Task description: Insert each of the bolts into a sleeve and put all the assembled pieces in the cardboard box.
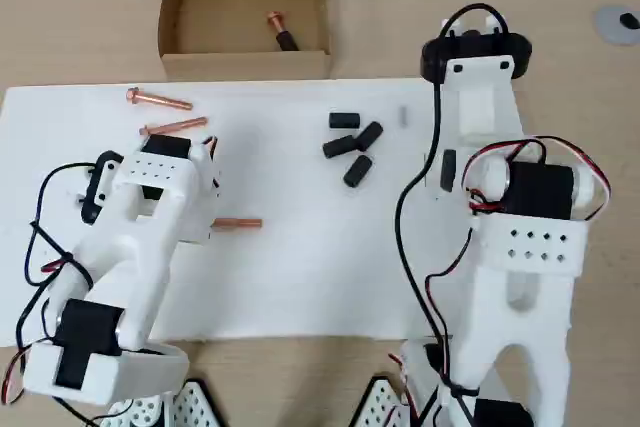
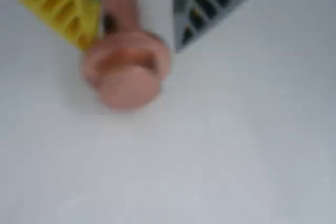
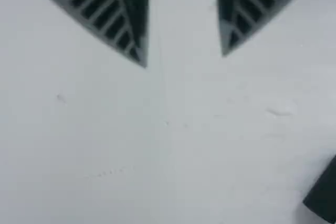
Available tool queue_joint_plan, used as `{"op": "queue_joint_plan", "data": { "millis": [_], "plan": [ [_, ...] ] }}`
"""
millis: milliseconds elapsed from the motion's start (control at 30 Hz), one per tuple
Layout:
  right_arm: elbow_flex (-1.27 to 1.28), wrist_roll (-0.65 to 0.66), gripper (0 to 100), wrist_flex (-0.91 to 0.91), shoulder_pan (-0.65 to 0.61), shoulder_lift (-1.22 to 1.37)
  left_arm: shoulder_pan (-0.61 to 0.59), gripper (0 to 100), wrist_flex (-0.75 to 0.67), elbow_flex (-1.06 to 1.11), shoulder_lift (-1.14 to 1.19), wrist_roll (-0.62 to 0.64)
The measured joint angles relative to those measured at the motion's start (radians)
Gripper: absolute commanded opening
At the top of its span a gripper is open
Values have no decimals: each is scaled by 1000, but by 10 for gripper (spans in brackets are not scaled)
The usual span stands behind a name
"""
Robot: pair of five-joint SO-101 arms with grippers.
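Observation:
My left gripper (image 2: 134,44) stands open astride a copper bolt (image 2: 126,69) that lies on the white sheet. The yellow finger (image 2: 63,9) is against the shaft, and a gap shows on the grey finger's (image 2: 210,3) side. From above, that bolt (image 1: 238,223) pokes out beside the left arm (image 1: 150,197). Two more bolts (image 1: 158,99) (image 1: 175,127) lie at the sheet's far left. Several black sleeves (image 1: 352,145) sit mid-sheet. My right gripper (image 3: 184,51) is open over bare sheet, with a sleeve (image 3: 323,198) off to one side. The cardboard box (image 1: 180,52) holds one assembled piece (image 1: 282,31).
The white sheet (image 1: 330,257) covers most of the wooden table. One black sleeve (image 1: 448,169) lies close against the right arm (image 1: 525,217). A grey disc (image 1: 618,23) sits at the table's far right corner.

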Motion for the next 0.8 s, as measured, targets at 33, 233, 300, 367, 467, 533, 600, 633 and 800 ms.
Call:
{"op": "queue_joint_plan", "data": {
  "millis": [33,233,300,367,467,533,600,633,800],
  "plan": [
    [0,0,125,0,0,0,0,113,0,2,0,0],
    [0,0,125,0,0,0,0,112,-46,72,-2,-14],
    [0,0,125,0,0,0,-2,111,-72,98,-15,-60],
    [0,0,125,0,0,0,-2,111,-92,115,-26,-84],
    [0,0,125,0,0,0,-3,110,-97,120,-29,-95],
    [0,0,124,0,0,0,-3,86,-97,120,-29,-98],
    [0,0,124,0,0,0,-3,9,-98,120,-29,-98],
    [0,0,124,0,0,0,-3,2,-107,118,-28,-100],
    [0,0,124,0,0,0,-5,5,-103,84,-20,-127]
  ]
}}
